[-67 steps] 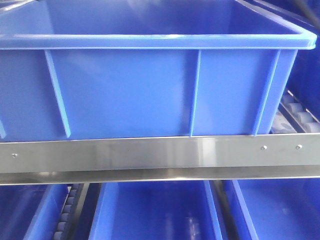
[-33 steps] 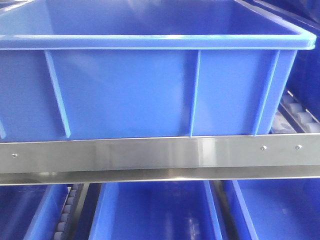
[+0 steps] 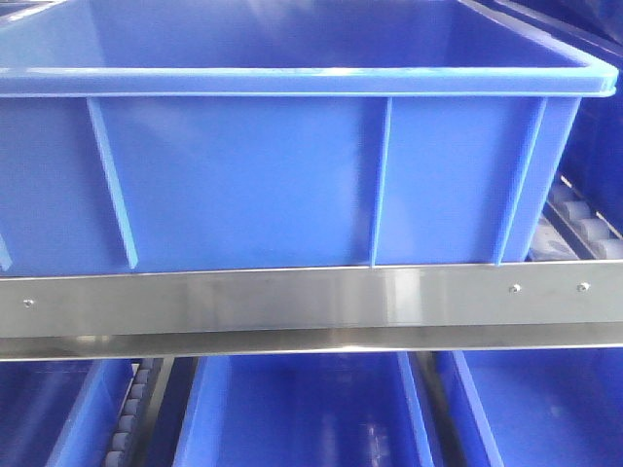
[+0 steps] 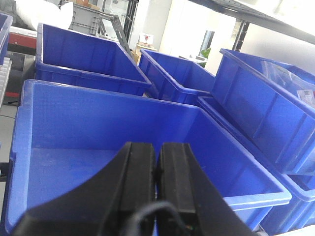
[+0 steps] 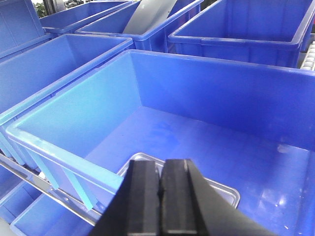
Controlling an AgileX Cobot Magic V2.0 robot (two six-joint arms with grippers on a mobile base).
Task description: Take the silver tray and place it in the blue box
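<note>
My right gripper (image 5: 160, 184) sits at the bottom centre of its wrist view, fingers pressed together with nothing between them. Just beyond it, low in that frame, the tray (image 5: 224, 192) lies on the floor of the box (image 5: 74, 105), close to the near wall; the gripper hides most of it, so I only see its rim and rounded corners. I judge the placing done.

The left gripper (image 4: 157, 169) is also pressed together and empty, at the bottom centre of its own view above a box floor where no tray shows. I can't tell whether that is the same box.

In the front view the box wall (image 3: 253, 180) fills the upper frame, resting behind a steel rail (image 3: 311, 302); neither the tray nor the grippers show there.

The risks I see now are in pulling back. The right gripper is held above the box, clear of its walls, but a retreat that sinks on the way could catch the thick near rim and shove the box on its rail. Dipping first could knock the tray and skid it across the floor.
</note>
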